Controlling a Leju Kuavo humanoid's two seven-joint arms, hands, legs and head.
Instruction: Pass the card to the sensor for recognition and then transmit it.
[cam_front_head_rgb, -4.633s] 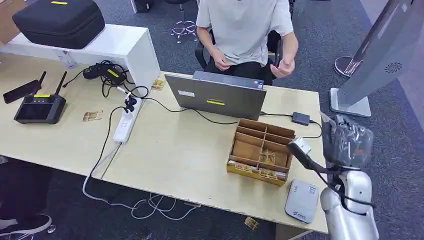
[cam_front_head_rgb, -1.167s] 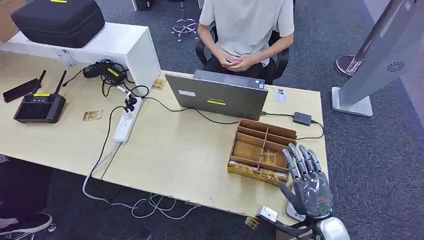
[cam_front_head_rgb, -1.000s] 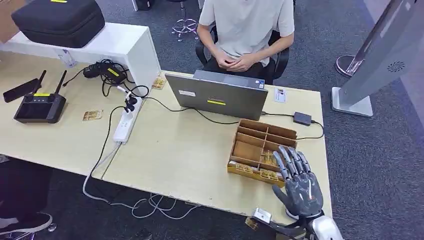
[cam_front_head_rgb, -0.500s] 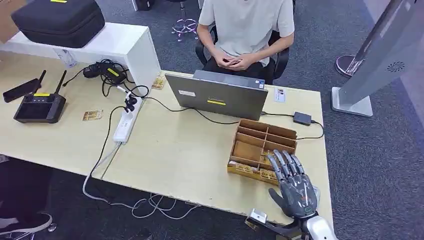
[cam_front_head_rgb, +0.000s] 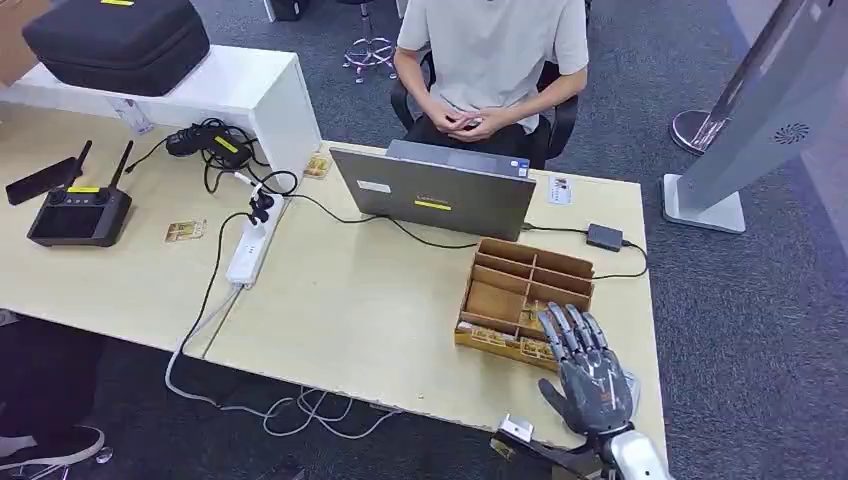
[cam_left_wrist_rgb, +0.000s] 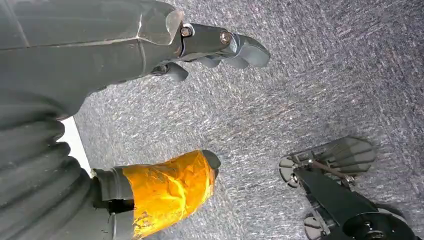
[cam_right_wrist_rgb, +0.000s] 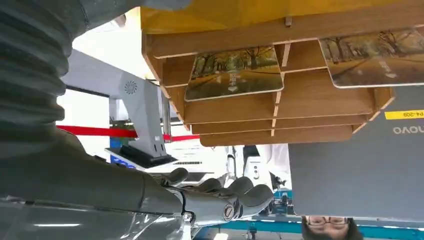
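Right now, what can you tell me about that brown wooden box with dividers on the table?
The brown wooden divider box looks like thin plywood, open-topped and split by slats into several compartments. It sits flat on the pale table, near the right end, in front of the grey laptop. Picture cards showing a tree-lined scene stand in its near compartments. The robot's right hand hovers at its near right corner, fingers spread.

The right hand (cam_right_wrist_rgb: 220, 197) comes in with its fingers (cam_right_wrist_rgb: 250, 192) stretched out together and nothing in them. Close in front of it stands the wooden divider box (cam_right_wrist_rgb: 270, 107), its slots stacked one behind another. Two cards (cam_right_wrist_rgb: 232, 74) printed with a tree-lined road scene lean in separate slots of the box, side by side and apart. Beyond the box is the grey back of a laptop (cam_right_wrist_rgb: 357, 170) bearing a yellow label (cam_right_wrist_rgb: 404, 114). A grey panel on a stand (cam_right_wrist_rgb: 140, 107) rises in the background.
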